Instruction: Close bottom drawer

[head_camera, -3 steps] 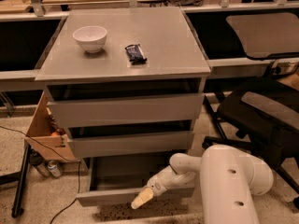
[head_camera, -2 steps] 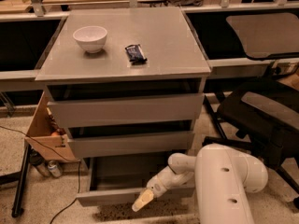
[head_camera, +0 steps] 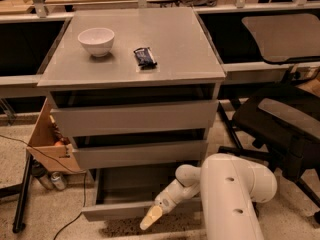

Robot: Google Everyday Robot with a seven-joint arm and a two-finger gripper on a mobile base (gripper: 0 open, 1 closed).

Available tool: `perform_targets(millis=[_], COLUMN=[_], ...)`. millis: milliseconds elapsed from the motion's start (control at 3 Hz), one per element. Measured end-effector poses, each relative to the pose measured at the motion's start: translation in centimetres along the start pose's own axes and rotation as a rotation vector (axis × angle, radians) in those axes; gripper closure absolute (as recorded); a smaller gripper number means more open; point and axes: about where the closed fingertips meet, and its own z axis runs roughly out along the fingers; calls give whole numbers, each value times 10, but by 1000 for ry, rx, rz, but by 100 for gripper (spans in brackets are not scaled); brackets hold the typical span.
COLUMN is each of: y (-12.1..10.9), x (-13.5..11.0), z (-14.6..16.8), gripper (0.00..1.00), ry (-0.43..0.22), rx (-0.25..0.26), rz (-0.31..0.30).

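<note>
Only the arm [head_camera: 235,194] has shifted since a second ago: its bulky white link at the lower right has swung slightly leftward, closer to the cabinet [head_camera: 165,39]. The gripper [head_camera: 151,217] has dipped and tilted slightly; the drawer looks unchanged. From that thick link the arm bends at a rounded elbow. A slimmer forearm slopes down and to the left, ending in the pale yellowish gripper tip.

The gripper sits at the front edge of the bottom drawer [head_camera: 112,211], right of the panel's middle. It overlaps the flat front, seemingly against it. Whether it is clenched or released cannot be told.

The bottom drawer is pulled out from the cabinet's base, its plain grey inside showing behind the gripper, beneath the two taller drawers. On the cabinet top, a white bowl [head_camera: 96,40] stands near the left side, with a dark packet [head_camera: 145,57] beside it toward the middle.
</note>
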Motion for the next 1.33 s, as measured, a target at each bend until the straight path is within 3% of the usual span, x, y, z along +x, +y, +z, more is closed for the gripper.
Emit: perform_targets(millis=[333, 667, 1333], y=[-4, -11, -18], x=[-3, -2, -17], z=[10, 20, 12], gripper=[0, 0, 0], ry=[24, 7, -136], rx=[-3, 0, 26], rz=[11, 63, 153])
